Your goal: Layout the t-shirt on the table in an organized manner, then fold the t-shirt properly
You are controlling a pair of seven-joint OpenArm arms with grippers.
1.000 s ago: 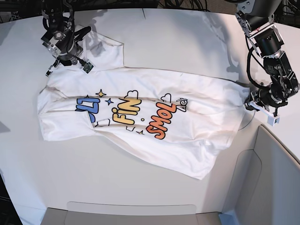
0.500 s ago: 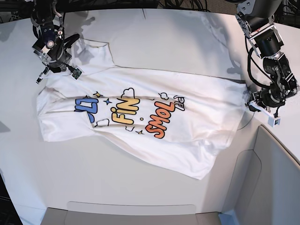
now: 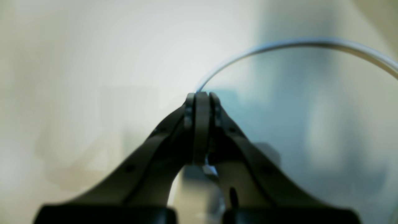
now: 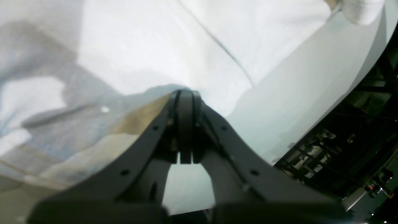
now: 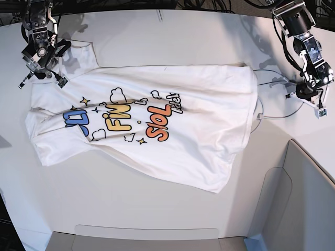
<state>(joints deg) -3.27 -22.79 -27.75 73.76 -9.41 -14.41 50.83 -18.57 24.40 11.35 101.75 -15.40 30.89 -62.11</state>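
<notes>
Roughly, the t-shirt [image 5: 157, 130] lies print-up across the middle of the table [image 5: 172, 209], long axis running nine to three o'clock, collar end toward nine. Right gripper [image 5: 39, 65], jaws pressed together, pinches cloth at ten o'clock. Left gripper [image 5: 309, 94], at two o'clock, is closed on a thin cable [image 5: 277, 116].

t-shirt [image 5: 157, 120] dragged leftward, off left claw [image 5: 306, 95]

You see the t-shirt [image 5: 152, 125] lying print-up across the table [image 5: 157, 209], its hem toward three o'clock and a sleeve toward ten o'clock. The right gripper [image 5: 39, 65] sits at ten o'clock on the shirt's shoulder. At two o'clock the left gripper [image 5: 309, 97] holds a thin cable [image 5: 272, 116], apart from the shirt.
</notes>
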